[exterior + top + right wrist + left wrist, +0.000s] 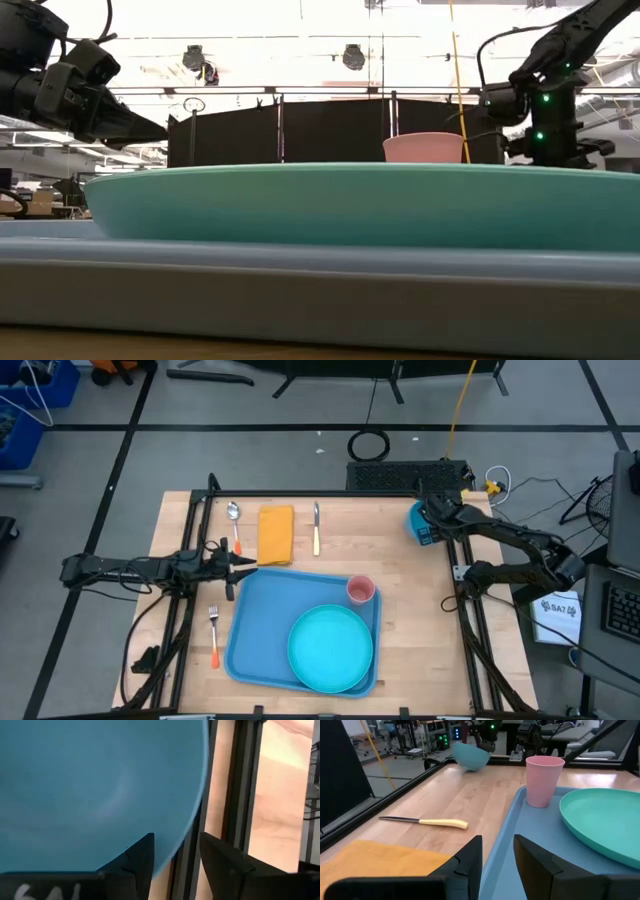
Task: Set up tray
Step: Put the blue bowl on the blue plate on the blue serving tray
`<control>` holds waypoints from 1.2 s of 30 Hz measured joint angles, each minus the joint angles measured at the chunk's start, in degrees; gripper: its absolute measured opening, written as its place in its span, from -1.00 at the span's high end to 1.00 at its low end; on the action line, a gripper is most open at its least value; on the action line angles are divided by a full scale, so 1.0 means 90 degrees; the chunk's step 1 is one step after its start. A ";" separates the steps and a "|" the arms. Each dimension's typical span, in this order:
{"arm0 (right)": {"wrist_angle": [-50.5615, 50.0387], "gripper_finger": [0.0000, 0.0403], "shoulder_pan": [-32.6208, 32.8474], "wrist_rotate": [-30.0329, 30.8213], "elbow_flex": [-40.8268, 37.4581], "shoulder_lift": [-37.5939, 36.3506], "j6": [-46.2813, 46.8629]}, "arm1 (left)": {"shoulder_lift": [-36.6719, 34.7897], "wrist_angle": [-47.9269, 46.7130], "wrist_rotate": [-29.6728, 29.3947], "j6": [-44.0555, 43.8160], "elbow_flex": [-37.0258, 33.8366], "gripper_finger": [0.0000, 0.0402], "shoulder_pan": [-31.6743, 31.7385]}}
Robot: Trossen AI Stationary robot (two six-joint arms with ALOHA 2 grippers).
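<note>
I have the left end effector (240, 563) hovering just off the far left corner of the tray (262, 622), fingers partly spread and holding nothing. The plate (330, 648) and pink cup (360, 591) already sit on the tray. My right end effector (425, 523), off at the bench's far right corner, has its fingers still partly open at the blue bowl's rim. I judge the bowl goes next: carry it over and set it on bare tray.
</note>
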 joint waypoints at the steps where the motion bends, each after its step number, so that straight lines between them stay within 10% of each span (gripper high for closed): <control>1: 0.0064 0.28 0.0000 0.0000 -0.0013 0.0000 -0.0024 | -0.0002 0.0012 0.0000 0.0022 0.0000 0.41 0.0002; 14: 0.0869 0.29 0.0010 -0.0419 0.0020 -0.0042 0.0037 | -0.0001 0.0044 0.0000 0.0030 -0.0002 0.41 0.0001; 26: 0.1273 0.93 0.0010 -0.0715 0.0048 -0.0048 -0.0079 | -0.0002 0.0045 0.0000 0.0014 -0.0002 0.41 0.0000; 36: 0.3067 0.99 0.0502 -0.1854 0.0015 -0.0578 -0.0372 | -0.0002 0.0048 0.0000 0.0019 -0.0002 0.41 0.0002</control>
